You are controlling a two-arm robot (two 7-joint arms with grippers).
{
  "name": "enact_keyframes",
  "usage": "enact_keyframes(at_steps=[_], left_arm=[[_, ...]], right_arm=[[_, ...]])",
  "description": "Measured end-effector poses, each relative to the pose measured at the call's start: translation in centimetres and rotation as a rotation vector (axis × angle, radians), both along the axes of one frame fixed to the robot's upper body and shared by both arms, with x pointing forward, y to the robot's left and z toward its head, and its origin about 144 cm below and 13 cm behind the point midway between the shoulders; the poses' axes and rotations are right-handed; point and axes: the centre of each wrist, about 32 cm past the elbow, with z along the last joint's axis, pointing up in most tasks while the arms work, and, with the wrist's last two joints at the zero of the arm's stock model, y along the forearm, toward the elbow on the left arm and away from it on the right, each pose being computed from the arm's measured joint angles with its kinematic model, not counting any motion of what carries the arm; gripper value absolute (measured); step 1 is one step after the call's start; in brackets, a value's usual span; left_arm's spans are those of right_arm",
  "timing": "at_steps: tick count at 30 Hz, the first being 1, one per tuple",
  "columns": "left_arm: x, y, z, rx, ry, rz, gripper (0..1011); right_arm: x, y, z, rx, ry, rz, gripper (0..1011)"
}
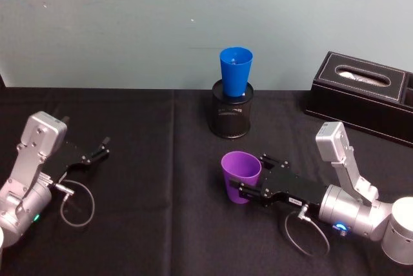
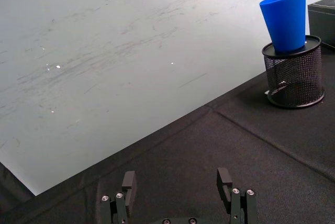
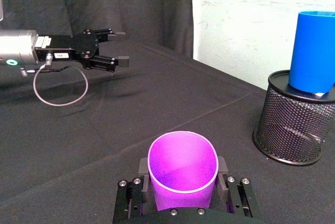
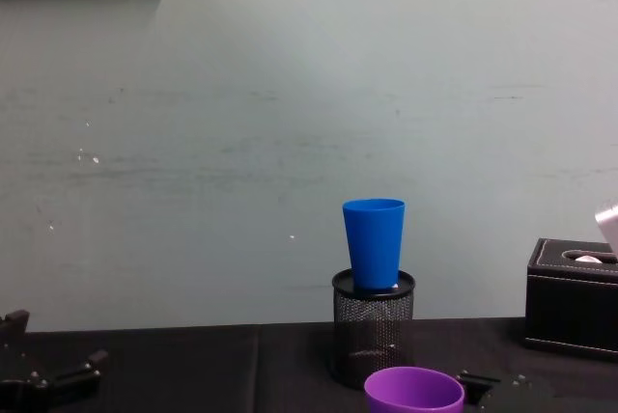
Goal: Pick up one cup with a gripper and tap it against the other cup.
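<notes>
The right black two-fingered gripper [image 1: 246,189] was clenched on the smooth, tapered purple plastic tumbler [image 1: 241,176], one finger on each side, upright near the middle of the black-clothed tabletop [image 1: 148,224]. The bright blue tapered plastic tumbler [image 1: 235,73] stood upright on the closed top of the black wire-mesh pen holder [image 1: 231,115] by the far edge. The left gripper [image 1: 100,148] rested released near the left edge. A black leather tissue box [image 1: 364,95] occupied the far right corner.
</notes>
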Motion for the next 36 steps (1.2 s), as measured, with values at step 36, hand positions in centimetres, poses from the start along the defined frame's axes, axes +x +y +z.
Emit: enact_keyframes(at_steps=[36], left_arm=[[0.0, 0.0, 0.0, 0.0, 0.0, 0.0, 1011]], right_arm=[[-0.3, 0.02, 0.66, 0.075, -0.05, -0.026, 1003]])
